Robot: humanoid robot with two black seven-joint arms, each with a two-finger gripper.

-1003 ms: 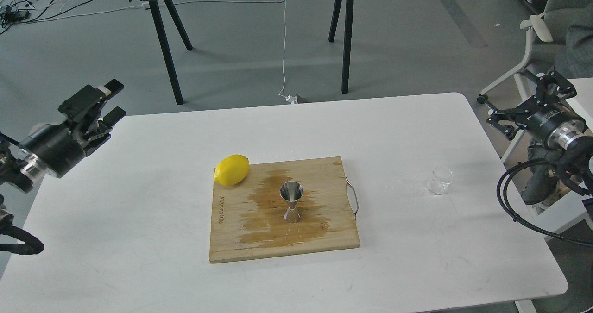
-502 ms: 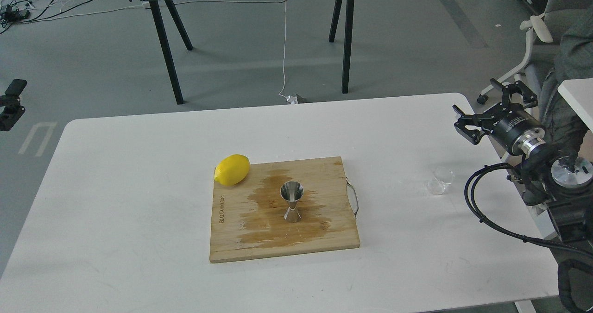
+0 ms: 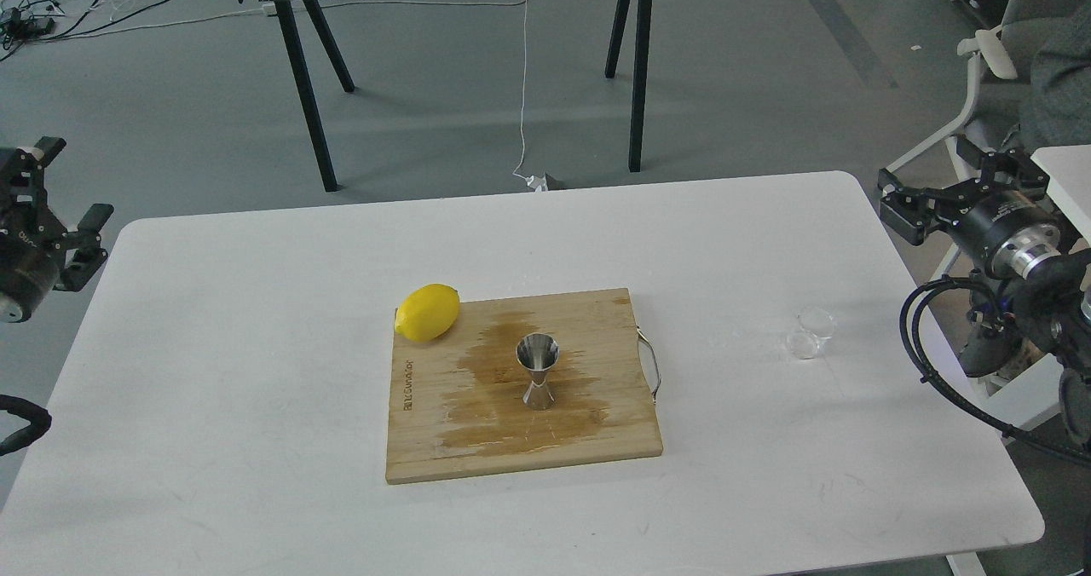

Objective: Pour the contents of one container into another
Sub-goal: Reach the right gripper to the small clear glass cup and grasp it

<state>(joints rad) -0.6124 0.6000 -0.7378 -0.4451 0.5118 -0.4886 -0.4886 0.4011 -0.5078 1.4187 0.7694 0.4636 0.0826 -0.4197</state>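
Standing upright on a wet-stained wooden cutting board, the steel jigger sits mid-counter. A lemon rests at the board's far left corner. The tiny clear cup stands upright on the counter, well right of the board. The left gripper and right gripper hover off opposite edges, fingers spread wide, empty.

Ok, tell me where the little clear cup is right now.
In the head view the clear cup sits on the white table, right of the cutting board and its metal handle, below the right gripper.
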